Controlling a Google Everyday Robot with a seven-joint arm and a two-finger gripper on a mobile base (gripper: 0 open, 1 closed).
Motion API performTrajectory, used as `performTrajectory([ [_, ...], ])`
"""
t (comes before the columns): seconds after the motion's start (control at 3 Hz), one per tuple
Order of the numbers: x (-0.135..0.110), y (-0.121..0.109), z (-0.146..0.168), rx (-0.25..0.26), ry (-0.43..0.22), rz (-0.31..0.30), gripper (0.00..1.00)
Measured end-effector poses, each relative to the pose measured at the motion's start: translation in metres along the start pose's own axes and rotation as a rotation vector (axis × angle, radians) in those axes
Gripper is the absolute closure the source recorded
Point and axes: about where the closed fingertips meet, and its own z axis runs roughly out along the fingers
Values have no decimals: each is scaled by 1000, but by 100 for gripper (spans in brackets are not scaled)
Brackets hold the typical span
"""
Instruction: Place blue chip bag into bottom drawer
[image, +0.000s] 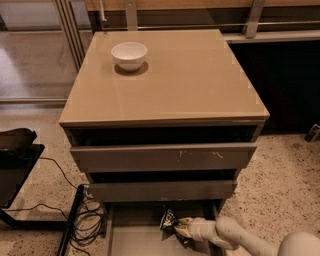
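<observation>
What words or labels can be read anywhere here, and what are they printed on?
chip bag: pale lettering on dark blue, too blurred to read.
bowl: no text.
cabinet: no text; the pale marks on the upper drawer front look like scuffs, not letters.
Nothing else carries writing. The claw sits at the chip bag, over the open bottom drawer.

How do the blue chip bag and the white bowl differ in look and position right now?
The blue chip bag is dark and crinkly; the white bowl is smooth and round. The bag is held by the claw low over the bottom drawer; the bowl stands free on the cabinet top. Both are small.
</observation>
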Motion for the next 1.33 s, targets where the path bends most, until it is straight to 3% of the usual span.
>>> performTrajectory([
  [0.33, 0, -2, 0, -2, -4, -3, 83],
  [1.33, 0, -2, 1, -2, -4, -3, 12],
])
